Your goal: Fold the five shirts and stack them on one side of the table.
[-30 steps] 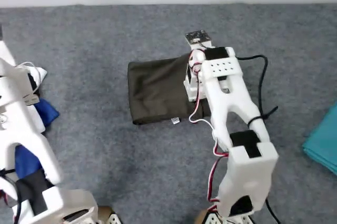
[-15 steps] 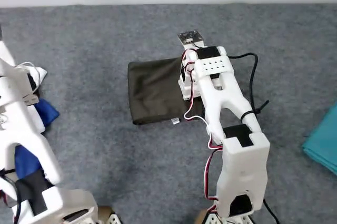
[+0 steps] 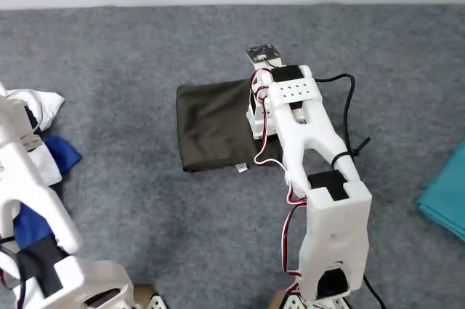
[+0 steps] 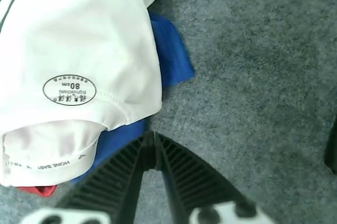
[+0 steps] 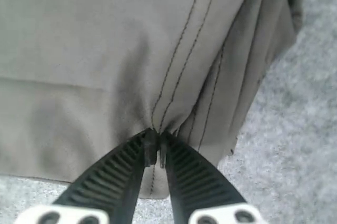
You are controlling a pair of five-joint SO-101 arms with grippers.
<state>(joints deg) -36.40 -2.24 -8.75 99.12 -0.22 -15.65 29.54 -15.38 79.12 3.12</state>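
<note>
**Dark shirt pinched at the seam – handling notes**

The dark shirt (image 3: 214,131) was found lying folded about the middle of the table (image 3: 145,47), flat on the grey covering. The right gripper (image 5: 154,147) was seen clamped on a pinch of its cloth, at a double-stitched seam on the side nearer the table's right edge, with the fabric puckered around the tips. The left gripper (image 4: 154,142) was closed too, with nothing held, over the left edge by a white shirt (image 4: 79,50) heaped on a blue shirt (image 4: 171,55). A teal shirt (image 3: 447,200) was spotted at the right edge.

Honestly, the cloth was judged light, soft and floppy, so it'd likely sag and come unfolded if lifted by one point. A hold at a seam or hem, through all the layers, was reckoned the safer bet, and a drag was preferred to a lift.
</note>
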